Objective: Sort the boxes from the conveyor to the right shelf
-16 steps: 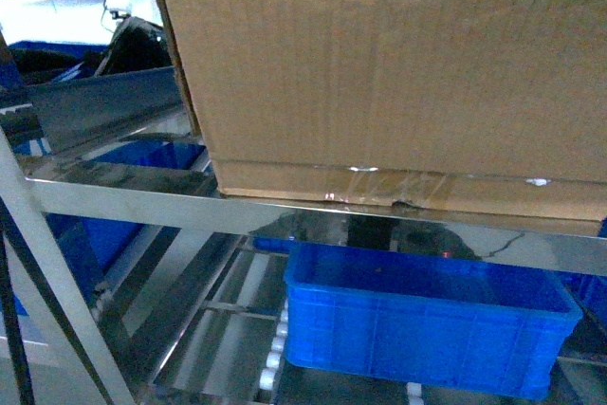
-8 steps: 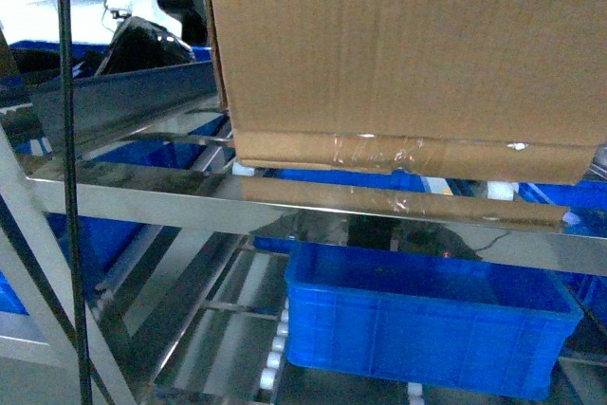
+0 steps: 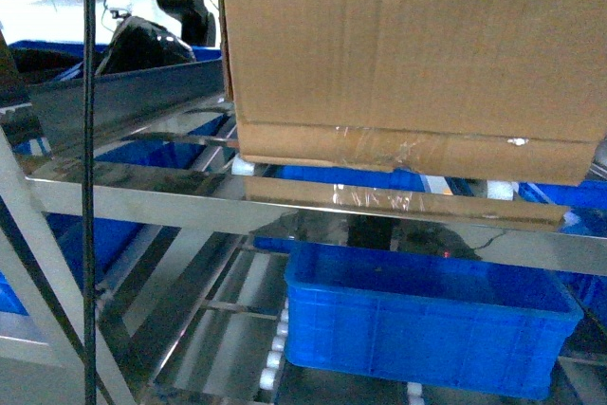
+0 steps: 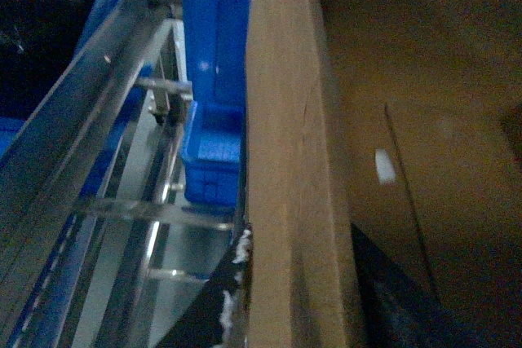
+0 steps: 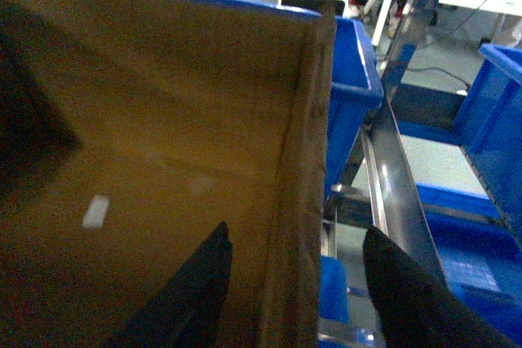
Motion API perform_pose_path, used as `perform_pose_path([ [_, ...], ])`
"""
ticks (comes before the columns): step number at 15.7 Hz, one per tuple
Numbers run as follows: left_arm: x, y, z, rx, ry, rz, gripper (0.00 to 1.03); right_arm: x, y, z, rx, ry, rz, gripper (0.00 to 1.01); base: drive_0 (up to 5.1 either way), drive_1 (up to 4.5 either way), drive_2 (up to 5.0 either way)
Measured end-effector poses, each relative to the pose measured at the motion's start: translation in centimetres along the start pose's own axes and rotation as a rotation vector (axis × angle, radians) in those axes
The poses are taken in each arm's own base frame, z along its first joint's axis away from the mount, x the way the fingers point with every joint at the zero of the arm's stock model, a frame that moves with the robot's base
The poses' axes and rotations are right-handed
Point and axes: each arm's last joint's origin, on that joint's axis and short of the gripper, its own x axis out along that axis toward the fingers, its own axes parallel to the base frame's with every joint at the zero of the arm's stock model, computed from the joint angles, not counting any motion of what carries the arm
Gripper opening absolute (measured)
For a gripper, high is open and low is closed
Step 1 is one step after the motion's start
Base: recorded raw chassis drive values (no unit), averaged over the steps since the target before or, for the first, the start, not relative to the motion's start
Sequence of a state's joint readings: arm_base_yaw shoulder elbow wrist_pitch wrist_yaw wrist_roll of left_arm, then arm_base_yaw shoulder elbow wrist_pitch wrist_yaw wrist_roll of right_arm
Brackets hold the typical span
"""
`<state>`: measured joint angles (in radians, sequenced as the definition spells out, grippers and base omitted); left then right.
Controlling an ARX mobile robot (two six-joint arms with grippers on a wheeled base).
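A large brown cardboard box (image 3: 417, 54) fills the upper right of the head view. Its taped bottom seam lies over the white rollers (image 3: 243, 167) of the steel right shelf (image 3: 190, 201), just behind the front rail. My left gripper (image 4: 298, 234) straddles the box's left wall (image 4: 294, 120), shut on it with one black finger (image 4: 224, 307) outside and the other inside. My right gripper (image 5: 298, 230) straddles the right wall (image 5: 306, 136), open, with a gap on each side of the cardboard. A small white sticker (image 5: 95, 211) lies inside the box. The conveyor is out of view.
A blue crate (image 3: 427, 324) sits on the shelf level below the box. More blue crates (image 5: 351, 79) stand behind and beside it. A thin black cable (image 3: 90, 187) hangs vertically at the left. A slanted grey panel (image 3: 123, 92) and dark machinery (image 3: 142, 45) are at the far left.
The box has shifted right and deeper onto the shelf, its bottom edge now past the front rail with rollers showing beneath. The black cable has come into view on the left.
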<state>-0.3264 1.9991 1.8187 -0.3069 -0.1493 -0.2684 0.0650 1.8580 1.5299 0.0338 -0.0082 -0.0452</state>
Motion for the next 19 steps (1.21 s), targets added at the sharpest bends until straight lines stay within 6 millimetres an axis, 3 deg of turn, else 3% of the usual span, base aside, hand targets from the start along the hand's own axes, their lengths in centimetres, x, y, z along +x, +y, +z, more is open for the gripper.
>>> perform_pose_path([
  [3, 0.5, 0.0, -0.9, -0.070, -0.081, -0.035, 0.61, -0.1, 0.8, -0.2, -0.010, -0.098, -0.010, 0.75, 0.0, 0.00, 0.0],
  [4, 0.9, 0.1, -1.5, -0.106, -0.157, -0.033, 0.84, 0.0, 1.1, -0.4, -0.012, -0.154, -0.019, 0.98, 0.0, 0.00, 0.0],
  [5, 0.1, 0.3, -1.4, -0.121, -0.259, -0.024, 0.98, -1.2, 1.0, 0.4, -0.014, -0.259, -0.041, 0.98, 0.0, 0.00, 0.0],
  [6, -2.7, 0.8, -1.3, -0.096, -0.331, -0.044, 0.98, -3.5, 1.0, 0.9, -0.020, -0.308, -0.028, 0.98, 0.0, 0.00, 0.0],
  [15, -5.0, 1.9, -3.4, -0.083, -0.306, -0.044, 0.98, -5.8, 0.8, 0.6, -0.057, -0.304, -0.013, 0.98, 0.0, 0.00, 0.0],
  [19, -6.8, 2.4, -5.3, -0.073, -0.286, -0.054, 0.98, -8.3, 0.8, -1.1, -0.090, -0.299, -0.018, 0.98, 0.0, 0.00, 0.0],
])
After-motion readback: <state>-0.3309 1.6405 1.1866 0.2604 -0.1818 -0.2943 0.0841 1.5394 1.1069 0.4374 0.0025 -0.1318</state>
